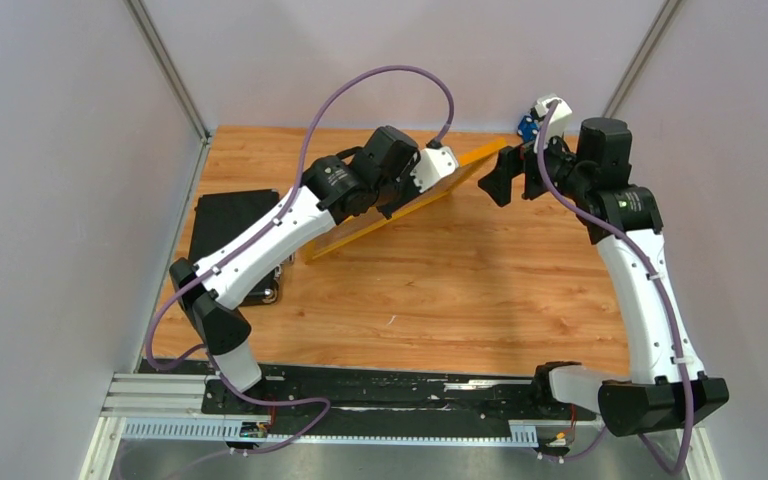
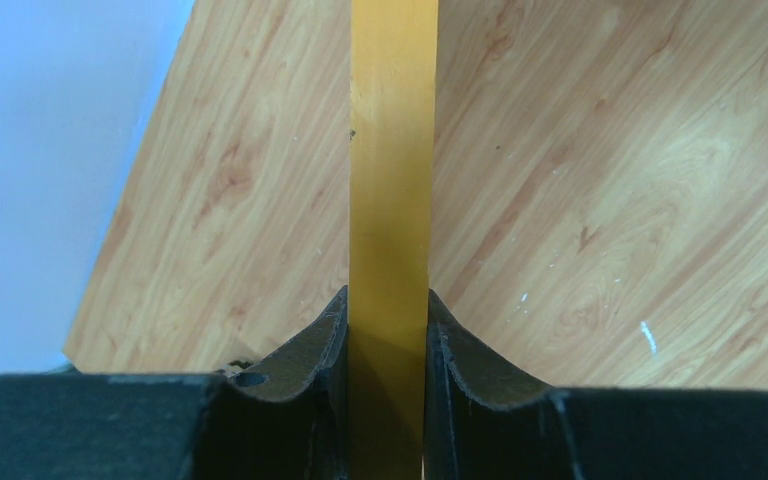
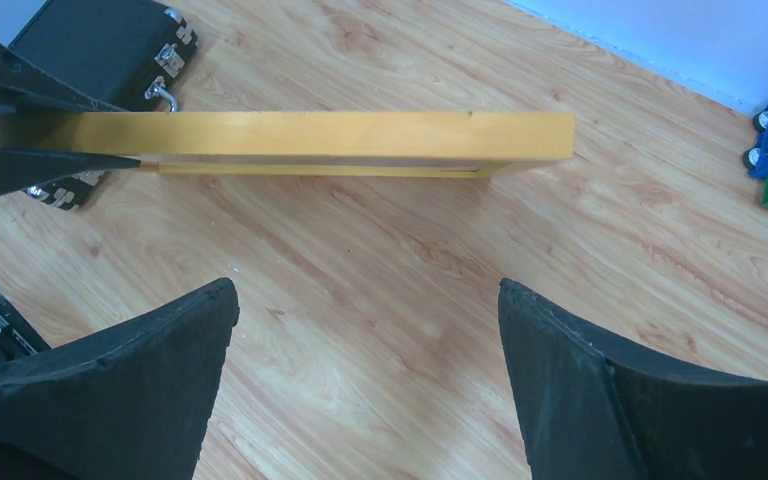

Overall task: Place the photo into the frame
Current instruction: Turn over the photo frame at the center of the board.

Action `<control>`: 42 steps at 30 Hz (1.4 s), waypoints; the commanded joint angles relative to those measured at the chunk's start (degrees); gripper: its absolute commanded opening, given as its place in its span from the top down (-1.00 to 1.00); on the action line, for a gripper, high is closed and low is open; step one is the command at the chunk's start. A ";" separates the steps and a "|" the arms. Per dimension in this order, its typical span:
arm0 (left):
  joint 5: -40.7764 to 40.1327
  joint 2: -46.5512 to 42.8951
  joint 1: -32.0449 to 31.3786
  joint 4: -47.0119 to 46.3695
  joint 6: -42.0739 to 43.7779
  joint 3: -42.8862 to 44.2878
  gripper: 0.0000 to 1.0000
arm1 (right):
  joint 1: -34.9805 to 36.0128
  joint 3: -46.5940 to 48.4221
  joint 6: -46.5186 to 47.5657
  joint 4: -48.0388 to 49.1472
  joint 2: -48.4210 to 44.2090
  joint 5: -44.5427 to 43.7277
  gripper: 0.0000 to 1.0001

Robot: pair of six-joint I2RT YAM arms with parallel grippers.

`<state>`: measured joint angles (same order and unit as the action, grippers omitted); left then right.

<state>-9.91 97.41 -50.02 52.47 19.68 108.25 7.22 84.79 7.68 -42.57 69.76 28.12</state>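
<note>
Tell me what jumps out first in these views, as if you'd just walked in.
The wooden frame stands out, tilted up across the back middle of the table, clamped in the left hand. The right hand hangs wide open just off its right end, holding nothing. A black case lies at the table's left edge.

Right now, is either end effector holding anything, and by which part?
The left end effector grips the thin-railed, orange-tan wooden frame by one rail, clamped from both sides. The right end effector is open, holding nothing.
</note>
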 commanded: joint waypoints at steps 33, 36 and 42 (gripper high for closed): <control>23.45 4.36 34.96 3.34 -27.40 13.50 1.00 | -3.53 -2.94 -5.36 3.18 -0.73 2.74 -1.00; 26.20 6.05 37.86 3.92 -28.50 14.54 1.00 | -3.58 -3.06 -5.38 3.28 -0.38 3.14 -1.00; 30.99 8.18 40.89 5.17 -30.00 16.12 1.00 | -3.60 -3.53 -5.46 3.26 0.16 3.32 -1.00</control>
<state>17.93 104.92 -10.66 59.00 -8.71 121.47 3.92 81.36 3.16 -41.65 69.97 30.20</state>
